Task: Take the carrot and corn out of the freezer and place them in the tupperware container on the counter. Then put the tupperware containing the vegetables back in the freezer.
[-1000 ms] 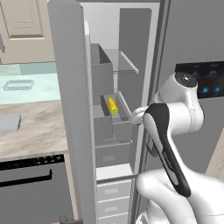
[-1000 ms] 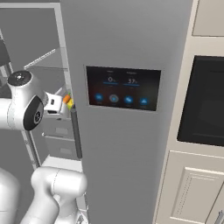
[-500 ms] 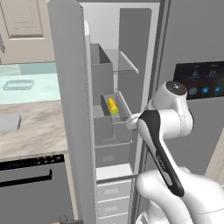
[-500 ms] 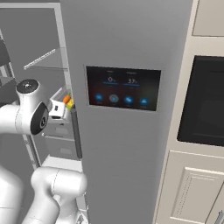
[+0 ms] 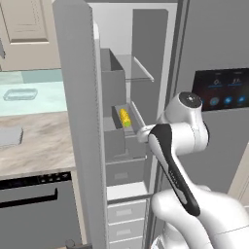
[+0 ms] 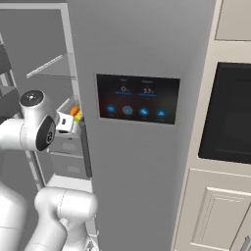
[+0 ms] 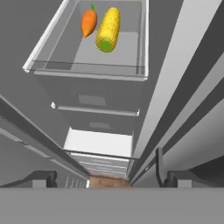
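Now the claw (image 7: pixel 105 178) stood wide open and held nothing, its two dark fingertips (image 7: pixel 41 178) showing apart at the bottom of the hand view. Toward the top of that view, well apart from the claw, an open freezer drawer (image 7: pixel 87 72) held both vegetables side by side, just beside each other. The carrot (image 7: pixel 89 22) lay at upper centre-left, its long axis running up and down the frame, green-tipped top toward the upper edge and narrow tip pointing down toward the claw. The corn (image 7: pixel 108 29) lay just right of it, long axis nearly parallel, its greenish end facing down toward the claw.

In the left base view the corn (image 5: pixel 125 117) showed as a yellow cob in the same drawer at mid-frame, inside the open freezer (image 5: pixel 141 63), with the white arm's wrist close to the drawer's right edge. Farther out, at the left of that frame, the tupperware container (image 5: pixel 20 94) sat on the pale teal surface, well apart from the freezer.
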